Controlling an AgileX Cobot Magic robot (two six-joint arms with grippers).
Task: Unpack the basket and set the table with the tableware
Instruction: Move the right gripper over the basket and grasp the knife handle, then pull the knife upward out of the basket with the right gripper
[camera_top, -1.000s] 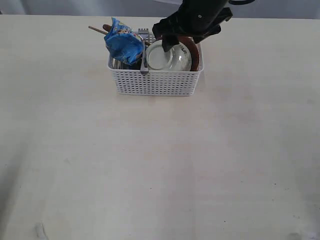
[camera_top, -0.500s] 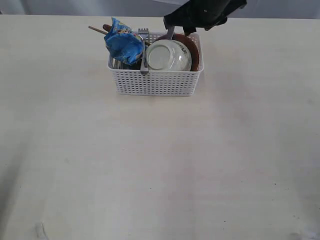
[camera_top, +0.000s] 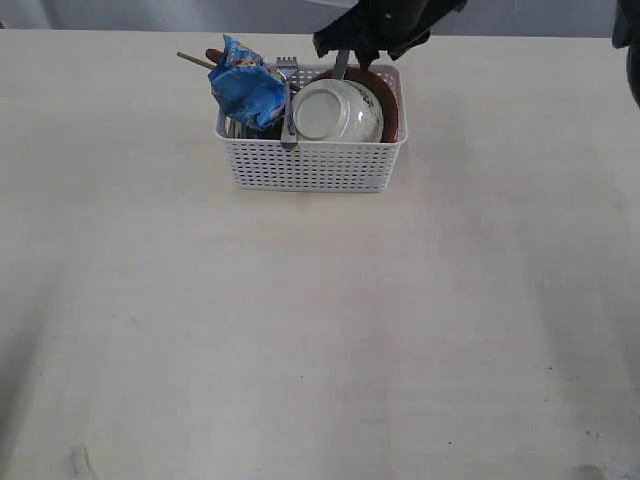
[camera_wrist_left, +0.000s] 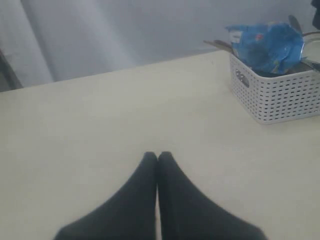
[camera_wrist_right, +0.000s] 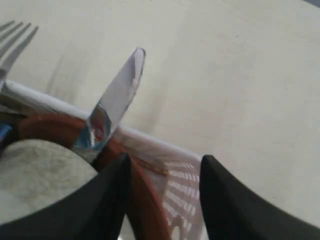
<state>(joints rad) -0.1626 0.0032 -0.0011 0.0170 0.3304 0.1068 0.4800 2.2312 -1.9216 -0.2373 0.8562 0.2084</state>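
Basket (camera_top: 312, 165) sits upper centre on the table (camera_top: 300, 350), fully loaded. Right gripper (camera_wrist_right: 166, 162) fingers are apart, above plate (camera_wrist_right: 50, 124) rim plus basket wall; nothing clamped. A grasp here could drag the basket or knock the knife (camera_wrist_right: 120, 90). Left gripper (camera_wrist_left: 157, 159) fingers together, empty.

I see a pale grey wall (camera_wrist_left: 125, 30) behind the far edge of the table (camera_top: 320, 330), with soft upright bands of lighter and darker grey across it. A dark slanted strip (camera_wrist_left: 7, 70) stands at one end of that wall. The light falls soft and even, with only faint shadows.
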